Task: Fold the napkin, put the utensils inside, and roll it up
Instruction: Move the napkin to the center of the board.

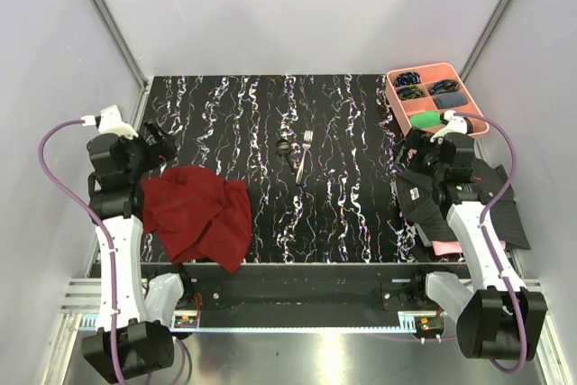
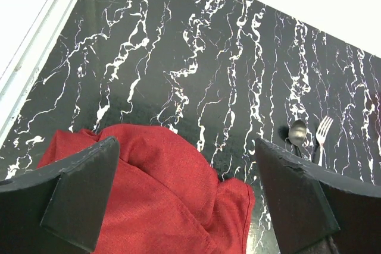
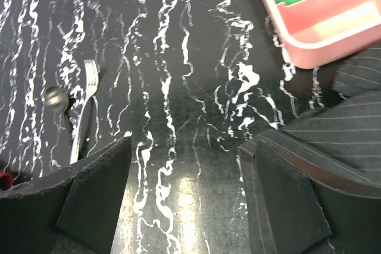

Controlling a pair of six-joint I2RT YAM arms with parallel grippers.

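The maroon napkin lies crumpled at the table's left front; it also shows in the left wrist view. The silver fork and the dark-bowled spoon lie side by side at the table's middle, also in the left wrist view as fork and spoon, and in the right wrist view as fork and spoon. My left gripper is open above the napkin's far edge. My right gripper is open over bare table, empty.
A pink compartment tray with small items stands at the back right. A dark striped shirt lies at the right under my right arm, with a pink cloth beneath it. The table's left rail is close.
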